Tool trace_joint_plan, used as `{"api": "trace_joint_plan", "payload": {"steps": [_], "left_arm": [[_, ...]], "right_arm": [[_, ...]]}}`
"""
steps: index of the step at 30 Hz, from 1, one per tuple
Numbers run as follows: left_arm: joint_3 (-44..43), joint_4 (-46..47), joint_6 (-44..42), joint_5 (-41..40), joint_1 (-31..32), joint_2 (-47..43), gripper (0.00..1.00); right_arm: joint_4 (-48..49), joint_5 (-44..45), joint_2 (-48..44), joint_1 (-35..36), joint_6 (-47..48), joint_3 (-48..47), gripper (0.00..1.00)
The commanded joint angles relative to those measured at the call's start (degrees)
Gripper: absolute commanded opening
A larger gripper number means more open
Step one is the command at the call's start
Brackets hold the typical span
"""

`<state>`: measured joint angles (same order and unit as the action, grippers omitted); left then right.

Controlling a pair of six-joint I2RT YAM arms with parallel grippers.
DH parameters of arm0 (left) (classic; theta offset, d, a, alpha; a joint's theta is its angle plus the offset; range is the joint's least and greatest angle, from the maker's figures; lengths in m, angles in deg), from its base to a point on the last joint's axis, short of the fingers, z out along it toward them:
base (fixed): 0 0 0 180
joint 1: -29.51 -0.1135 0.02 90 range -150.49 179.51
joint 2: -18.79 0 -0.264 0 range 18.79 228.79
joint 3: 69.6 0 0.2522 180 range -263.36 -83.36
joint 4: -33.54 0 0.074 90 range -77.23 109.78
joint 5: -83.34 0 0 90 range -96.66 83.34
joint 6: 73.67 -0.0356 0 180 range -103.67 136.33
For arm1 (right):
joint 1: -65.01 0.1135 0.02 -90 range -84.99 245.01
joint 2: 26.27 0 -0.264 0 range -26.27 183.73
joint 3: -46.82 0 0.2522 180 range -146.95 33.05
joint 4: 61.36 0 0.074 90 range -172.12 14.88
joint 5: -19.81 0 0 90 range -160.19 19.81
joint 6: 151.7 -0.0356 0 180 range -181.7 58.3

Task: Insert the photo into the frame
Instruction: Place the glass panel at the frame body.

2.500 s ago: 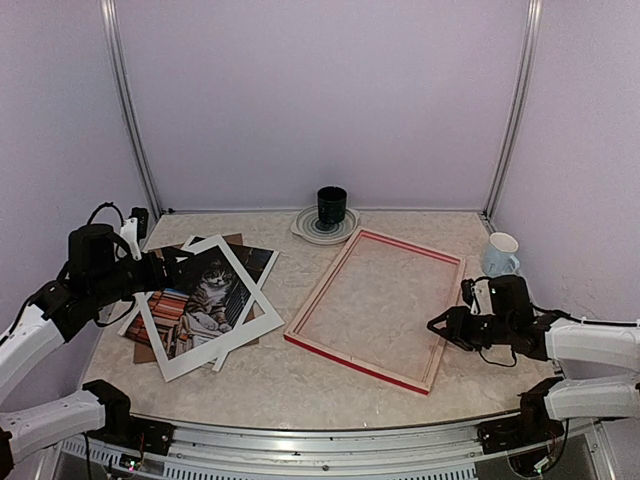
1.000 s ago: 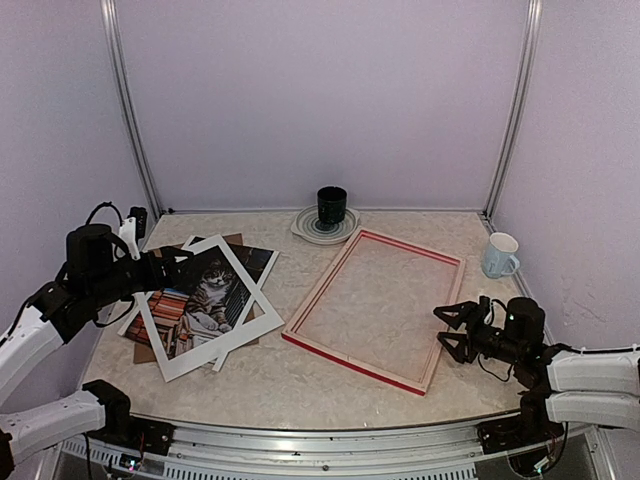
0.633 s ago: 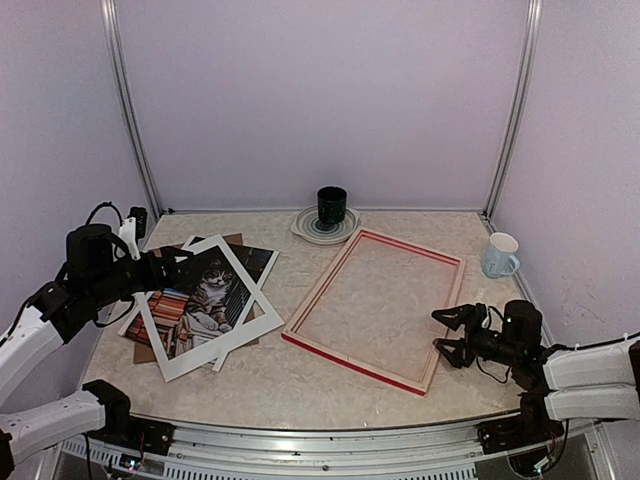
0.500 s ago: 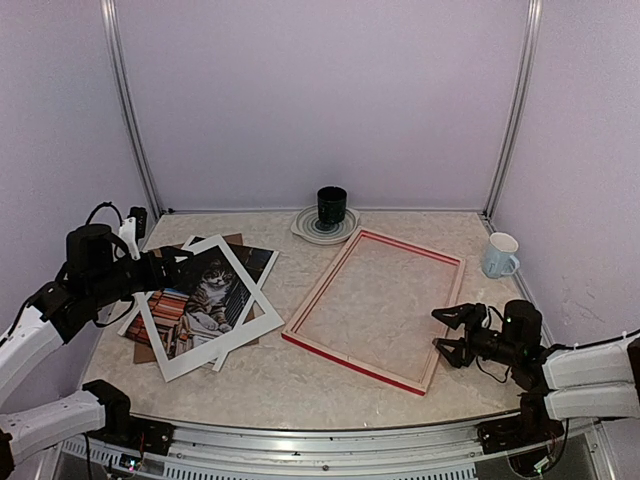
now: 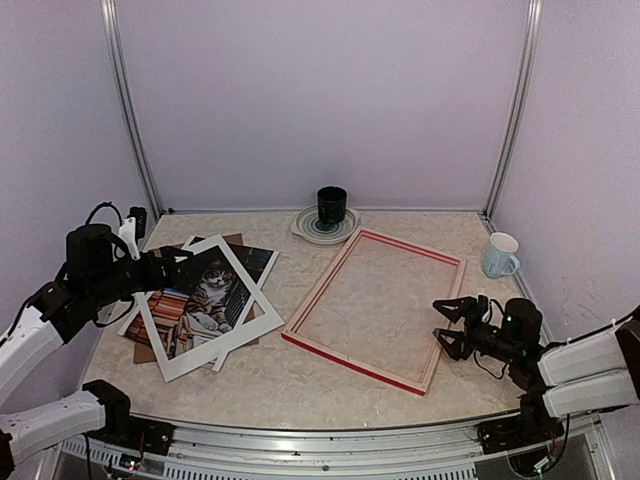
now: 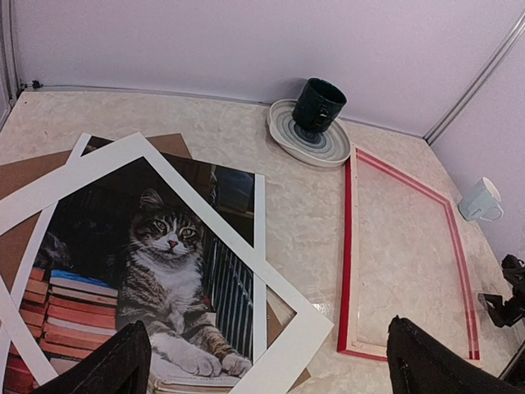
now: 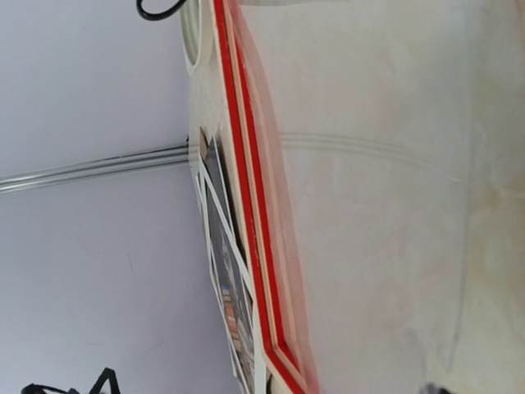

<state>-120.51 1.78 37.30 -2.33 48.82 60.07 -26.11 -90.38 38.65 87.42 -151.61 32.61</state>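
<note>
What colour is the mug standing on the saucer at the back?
Dark green, almost black. The mug shows best in the left wrist view.

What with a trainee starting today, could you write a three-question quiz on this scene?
1. True or false: the white mat lies over the photo.
2. What stands on the saucer? A a spoon; B dark mug; C an apple.
3. Fill in: the left end effector is ___, holding nothing.
Key: 1 true; 2 B; 3 open.
</note>
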Motion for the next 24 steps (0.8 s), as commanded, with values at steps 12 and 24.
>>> {"api": "trace_joint_plan", "payload": {"steps": [12,24], "left_arm": [[0.4,0.8,-0.3,0.3,-0.4,-1.5,0.99],[0.4,0.8,-0.5,0.4,-0.4,-1.3,0.99]], "right_arm": [[16.5,-1.1,12.5,-0.3,4.1,-1.5,0.83],[19.8,0.7,18.1,-0.3,8.9,-4.4,0.85]]}}
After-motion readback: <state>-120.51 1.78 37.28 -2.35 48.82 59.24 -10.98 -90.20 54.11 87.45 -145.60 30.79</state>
